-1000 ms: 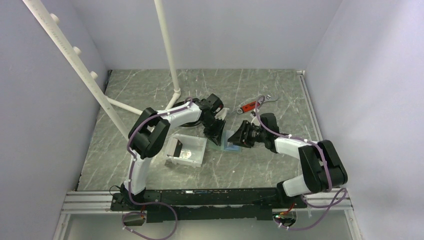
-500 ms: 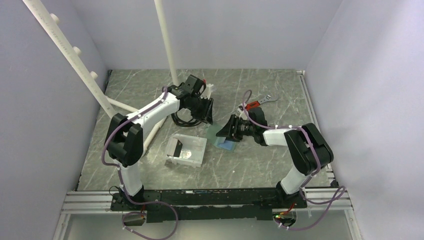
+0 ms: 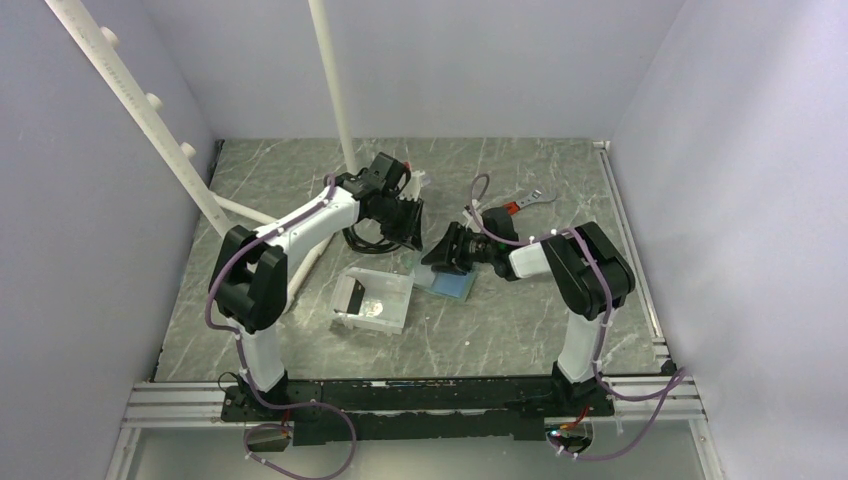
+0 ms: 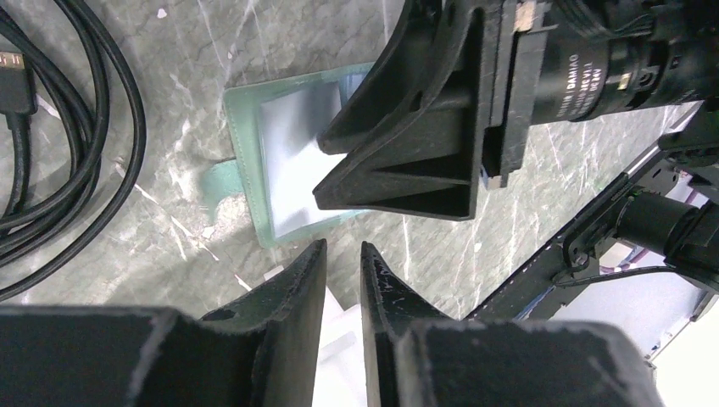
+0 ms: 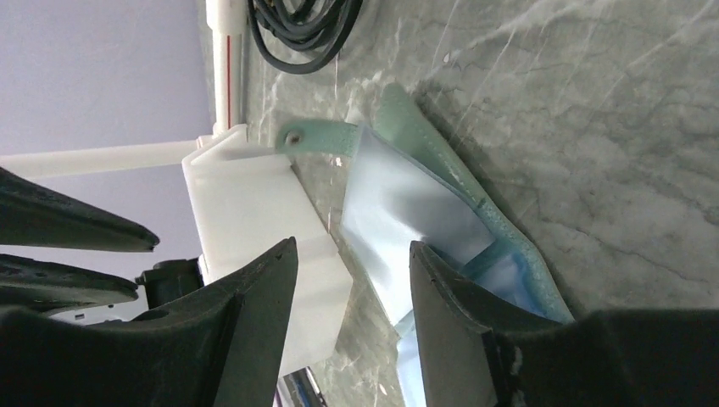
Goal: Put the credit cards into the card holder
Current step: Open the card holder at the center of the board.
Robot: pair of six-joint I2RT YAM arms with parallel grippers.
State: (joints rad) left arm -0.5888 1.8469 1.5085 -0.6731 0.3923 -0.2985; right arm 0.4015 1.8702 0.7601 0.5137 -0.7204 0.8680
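The card holder [image 3: 455, 284] lies open on the table, its grey-green edge and pale blue pockets up; it also shows in the left wrist view [image 4: 280, 153] and the right wrist view [image 5: 407, 203]. My right gripper [image 3: 437, 256] hangs open over the holder's left end, one fingertip [image 4: 326, 174] against a pocket and nothing between the jaws [image 5: 349, 254]. My left gripper [image 3: 410, 226] stands behind the holder, its fingers [image 4: 343, 253] a narrow gap apart and empty. A dark credit card [image 3: 348, 296] leans inside the white tray [image 3: 400, 278].
The white tray lies left of the holder, close to my right fingers [image 5: 246, 203]. A coiled black cable [image 3: 362, 236] sits under my left arm. A red-handled wrench [image 3: 522, 203] lies behind my right arm. White pipes [image 3: 335, 90] rise at the back left.
My left gripper has pulled back and left, away from the holder, then slowed. My right gripper has slid left over the holder's left end.
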